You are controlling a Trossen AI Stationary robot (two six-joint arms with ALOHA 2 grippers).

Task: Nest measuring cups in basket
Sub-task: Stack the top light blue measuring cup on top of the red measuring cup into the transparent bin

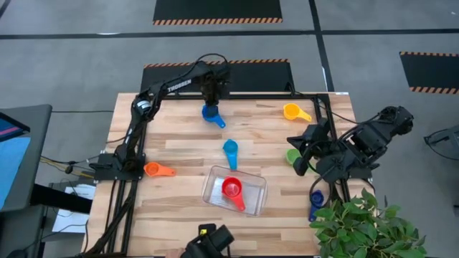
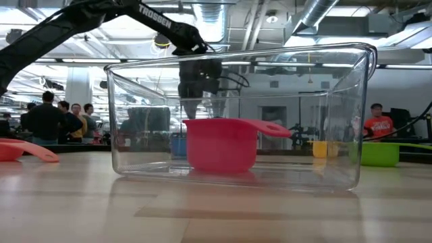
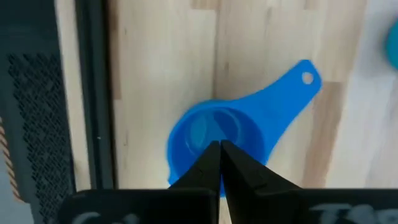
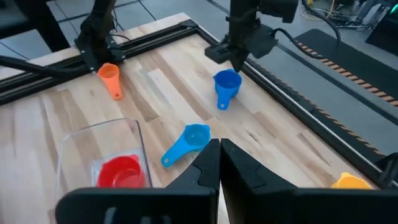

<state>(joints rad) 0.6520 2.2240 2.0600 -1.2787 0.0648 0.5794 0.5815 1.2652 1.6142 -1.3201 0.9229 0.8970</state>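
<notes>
Fingers of the left gripper (image 3: pixel 220 152) are pressed together, empty, their tips directly above the bowl of a blue measuring cup (image 1: pixel 211 114) at the far edge of the table (image 1: pixel 179 143). Right gripper (image 4: pixel 219 151) waits at the right side, its fingers also closed and holding nothing. Well ahead of these fingers stands the clear basket (image 1: pixel 252 183) with a red cup (image 1: pixel 232 188) inside. A light blue cup (image 1: pixel 230 147) lies between basket and left fingers.

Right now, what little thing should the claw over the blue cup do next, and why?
Probably open up. The left claw hangs shut just above the blue cup, so it likely must spread its fingers before it can drop and grab the rim. Only the red cup sits in the basket.
</notes>
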